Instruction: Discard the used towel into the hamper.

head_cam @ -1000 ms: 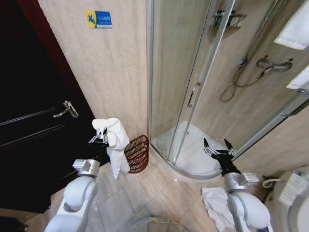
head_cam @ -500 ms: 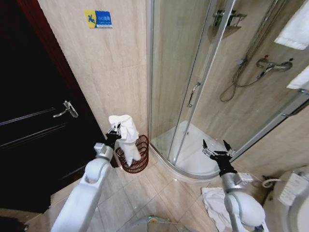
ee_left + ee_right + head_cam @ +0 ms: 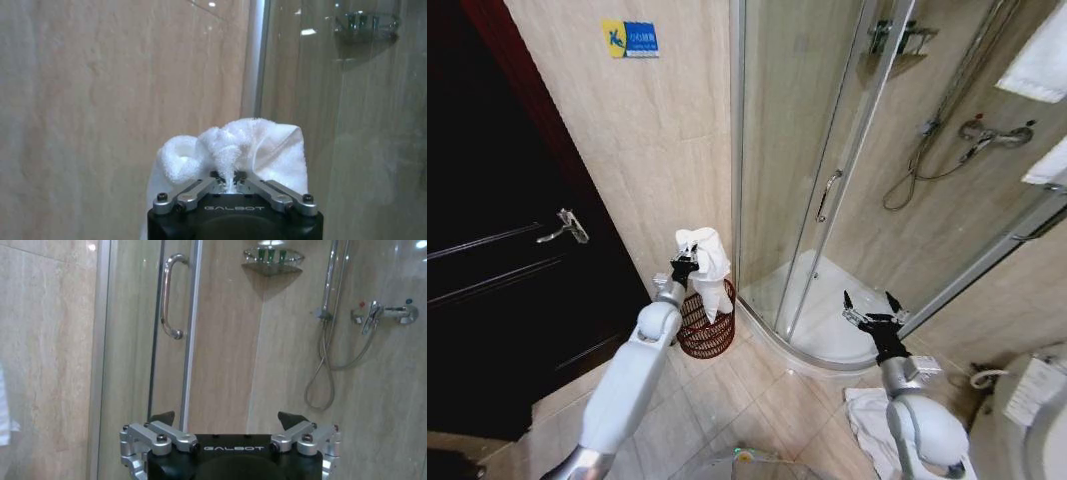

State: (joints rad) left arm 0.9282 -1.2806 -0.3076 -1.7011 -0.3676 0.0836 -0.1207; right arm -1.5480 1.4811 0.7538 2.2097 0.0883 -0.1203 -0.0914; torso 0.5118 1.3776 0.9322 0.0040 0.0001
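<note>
Tiled bathroom | left gripper point(image 3: 685, 266) jaws pinching fluffy towel point(image 3: 706, 262) over openwork hamper point(image 3: 706, 328) | right gripper point(image 3: 868, 306) jaws spread

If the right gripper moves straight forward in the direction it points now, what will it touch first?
Probably the wall inside the shower: the open right gripper faces it with nothing visible between. Depth is unclear.
</note>
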